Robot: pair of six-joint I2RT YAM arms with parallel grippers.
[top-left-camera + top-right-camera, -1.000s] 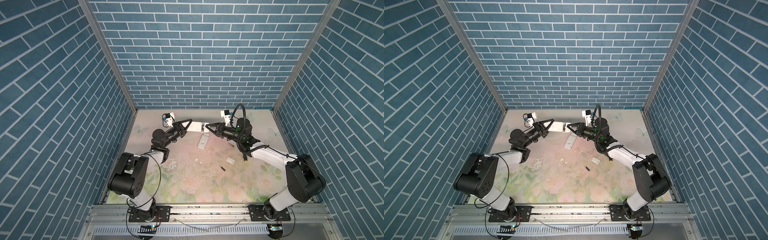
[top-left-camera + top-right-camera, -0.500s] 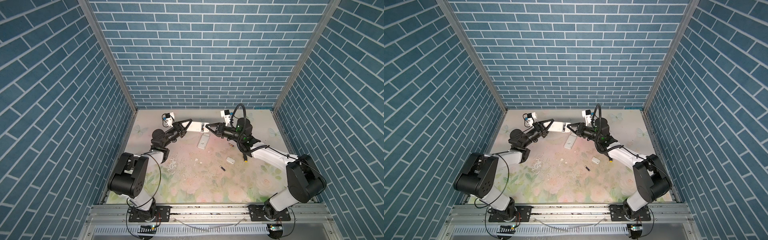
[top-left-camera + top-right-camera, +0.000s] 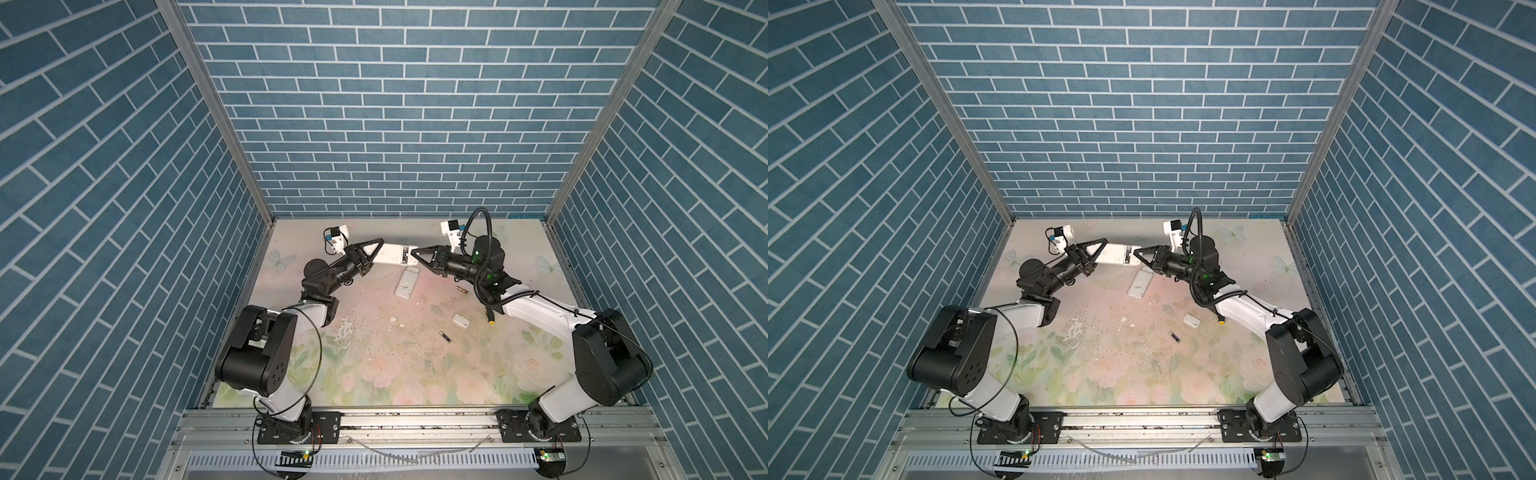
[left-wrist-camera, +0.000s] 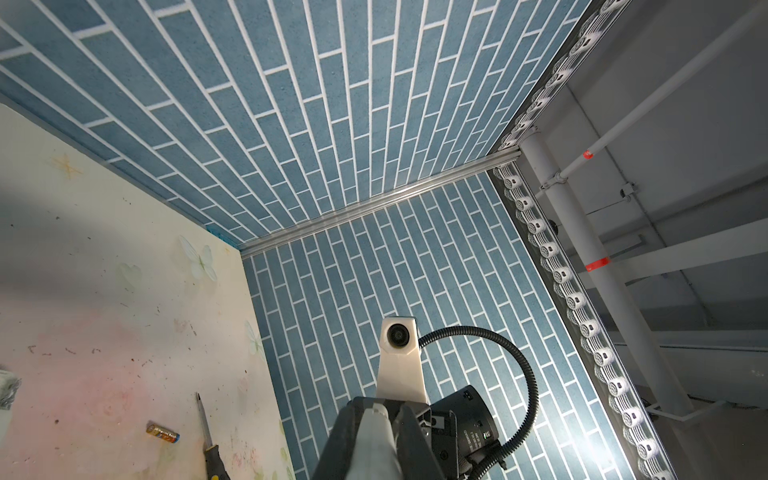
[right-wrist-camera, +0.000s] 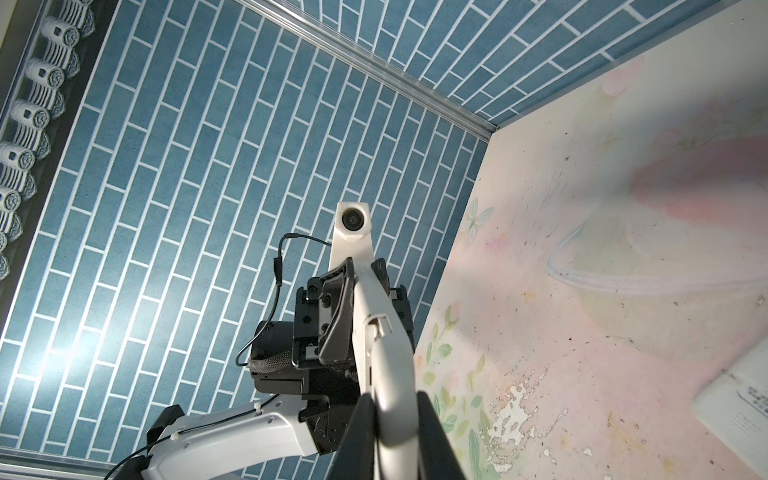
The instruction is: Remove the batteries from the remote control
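The left gripper (image 3: pixel 377 250) and right gripper (image 3: pixel 416 254) are each clamping one end of the stiff, seemingly light, slippery remote (image 3: pixel 395 260).

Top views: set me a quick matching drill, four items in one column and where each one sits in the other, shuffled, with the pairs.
1. lifted remote
2. second remote
3. copper-brown battery
4. black battery

A. on the table, close to the white cover plate
B. clamped in the air between left gripper and right gripper
C. on the table beside the screwdriver
D. flat on the table, no gripper touching it

Pairs: 1-B, 2-D, 3-C, 4-A
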